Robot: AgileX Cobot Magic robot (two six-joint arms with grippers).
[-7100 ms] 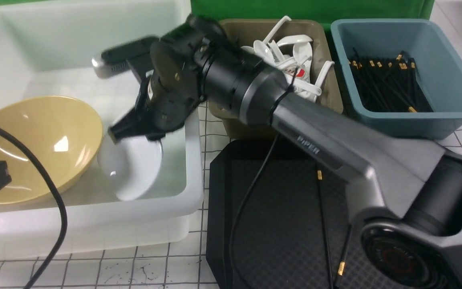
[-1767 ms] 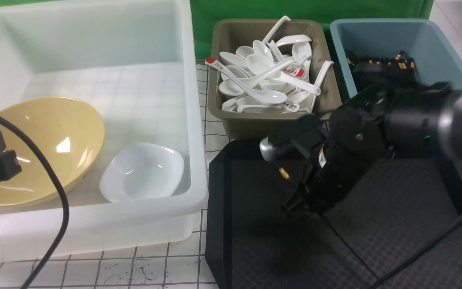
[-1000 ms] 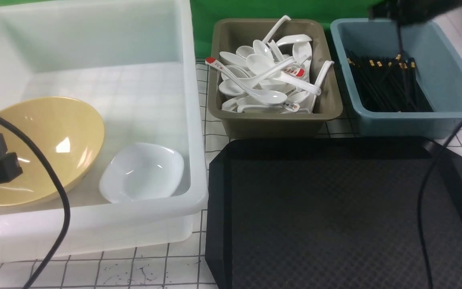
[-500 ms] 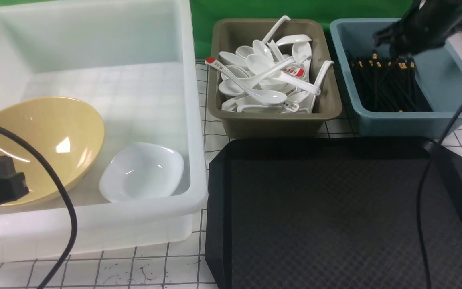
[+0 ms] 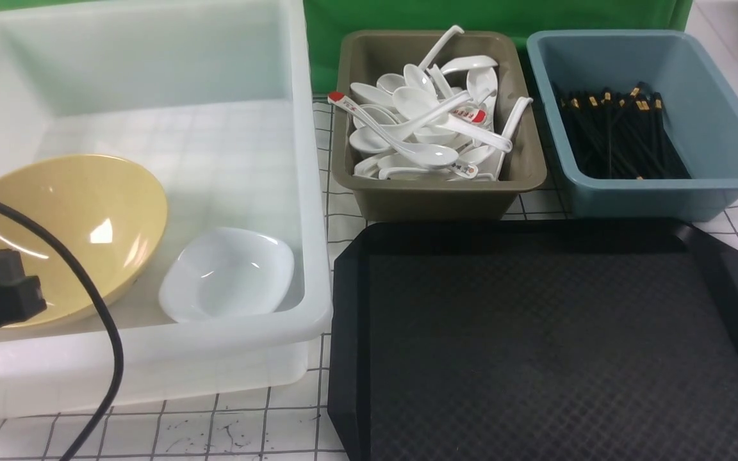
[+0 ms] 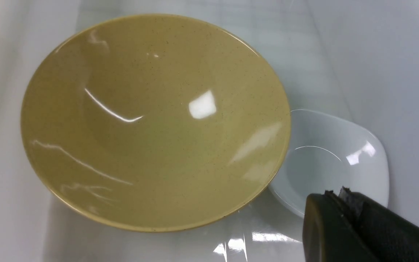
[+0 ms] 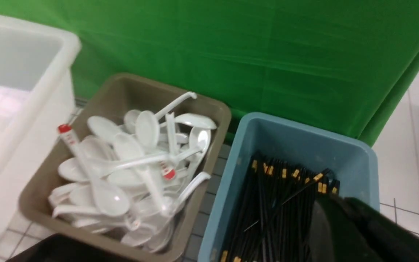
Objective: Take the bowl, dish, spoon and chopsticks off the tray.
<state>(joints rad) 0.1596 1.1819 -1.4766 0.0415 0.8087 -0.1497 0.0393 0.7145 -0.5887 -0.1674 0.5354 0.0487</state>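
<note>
The black tray (image 5: pixel 535 346) lies bare at the front right. The yellow bowl (image 5: pixel 68 230) and the white dish (image 5: pixel 228 275) sit side by side in the white tub (image 5: pixel 318 211). My left gripper (image 6: pixel 335 192) hangs shut and empty by the left side of the bowl (image 6: pixel 151 120). A red-tipped spoon (image 5: pixel 382 128) lies on the spoon pile in the olive bin (image 5: pixel 439 192). Black chopsticks (image 5: pixel 612 134) lie in the blue bin (image 5: pixel 715 128); the task's pair cannot be told apart. My right gripper (image 7: pixel 336 200) is shut, empty, above those chopsticks (image 7: pixel 278 203).
A green backdrop (image 7: pixel 253 47) stands behind the bins. The left arm's cable (image 5: pixel 97 320) loops in front of the tub. White gridded tabletop (image 5: pixel 215 429) shows at the front and between the containers. The right arm is out of the front view.
The right gripper held chopsticks over the blue bin a second ago; they now lie in the bin, and the arm has left the front view. The left gripper has barely shifted.
</note>
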